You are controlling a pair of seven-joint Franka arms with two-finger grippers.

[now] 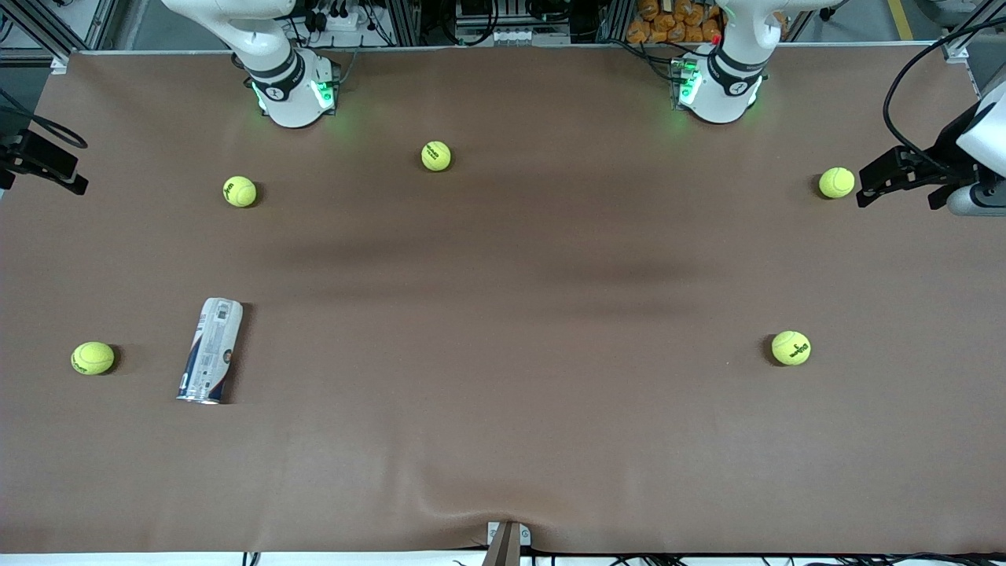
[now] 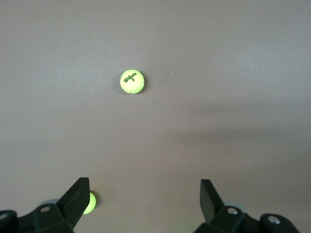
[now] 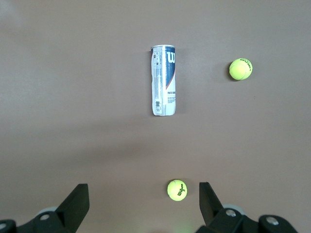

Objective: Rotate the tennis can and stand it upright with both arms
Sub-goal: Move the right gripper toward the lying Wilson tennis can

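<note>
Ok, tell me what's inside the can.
The can lies on its side on the table. Its label wraps nearly the whole length, so the contents are hidden; no ball shows through. Neither view looks into its ends.

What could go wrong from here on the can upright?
1. The tennis can lies on its side on smooth cloth; a push could roll it away.
2. A tennis ball lies beside it toward the right arm's end and may get knocked.
3. The left end effector is open over the left arm's end of the table, apart from the can; a long cross-table reach may crowd the open right end effector.
</note>
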